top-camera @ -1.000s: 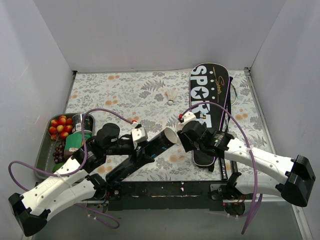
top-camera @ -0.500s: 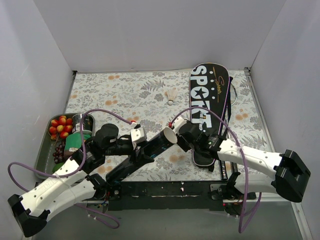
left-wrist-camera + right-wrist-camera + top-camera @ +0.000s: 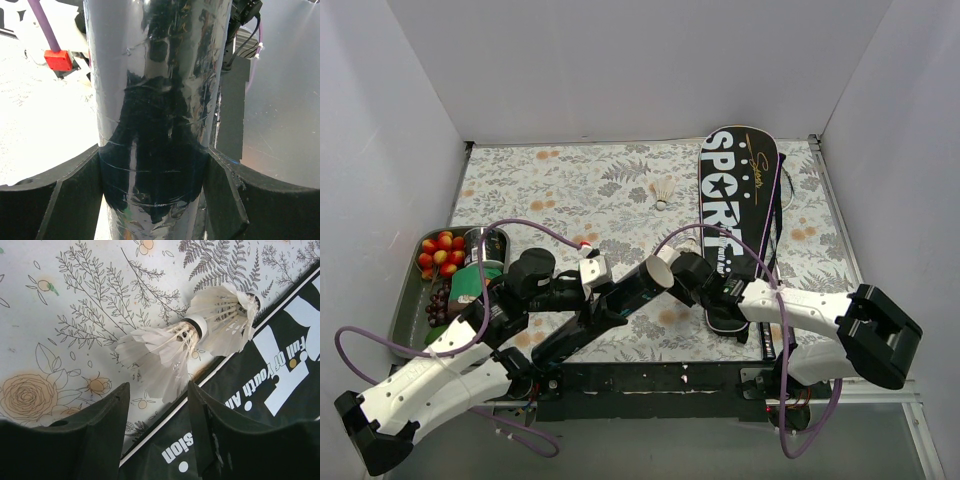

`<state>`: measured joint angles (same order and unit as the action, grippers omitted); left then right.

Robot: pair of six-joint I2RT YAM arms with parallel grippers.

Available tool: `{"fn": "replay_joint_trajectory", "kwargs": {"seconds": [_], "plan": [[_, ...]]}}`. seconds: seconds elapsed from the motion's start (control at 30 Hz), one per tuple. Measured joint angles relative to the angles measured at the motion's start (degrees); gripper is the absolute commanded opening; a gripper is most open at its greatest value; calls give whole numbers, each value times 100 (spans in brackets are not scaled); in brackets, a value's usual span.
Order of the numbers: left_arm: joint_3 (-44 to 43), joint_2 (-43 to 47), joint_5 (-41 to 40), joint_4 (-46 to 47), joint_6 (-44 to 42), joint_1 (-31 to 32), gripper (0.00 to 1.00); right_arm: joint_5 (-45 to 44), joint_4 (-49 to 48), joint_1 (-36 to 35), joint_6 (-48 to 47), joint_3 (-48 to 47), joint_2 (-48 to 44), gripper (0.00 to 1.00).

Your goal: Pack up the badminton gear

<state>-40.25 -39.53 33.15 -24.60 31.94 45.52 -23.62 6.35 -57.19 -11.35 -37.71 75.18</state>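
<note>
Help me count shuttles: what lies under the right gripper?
Two white feather shuttlecocks, one touching the other, lie on the floral cloth at the racket bag edge. Overhead, the right arm mostly covers them.

Floral cloth (image 3: 570,190) covers table. Dark tray (image 3: 402,310) at left edge w/ red fruit (image 3: 440,252), can (image 3: 480,243), dark grapes (image 3: 438,300), green pkt (image 3: 470,283).
</note>
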Motion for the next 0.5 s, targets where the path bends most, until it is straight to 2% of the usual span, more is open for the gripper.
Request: {"fn": "replay_joint_trajectory", "kwargs": {"seconds": [0.17, 0.4, 0.5], "plan": [[0, 0, 9, -55, -2, 0, 18, -57, -310, 11, -175, 68, 116, 54], [0, 0, 7, -76, -17, 0, 18, -85, -684, 94, -350, 79, 219, 34], [0, 0, 9, -81, -20, 0, 18, -83, -780, 146, -396, 79, 273, 29]]}}
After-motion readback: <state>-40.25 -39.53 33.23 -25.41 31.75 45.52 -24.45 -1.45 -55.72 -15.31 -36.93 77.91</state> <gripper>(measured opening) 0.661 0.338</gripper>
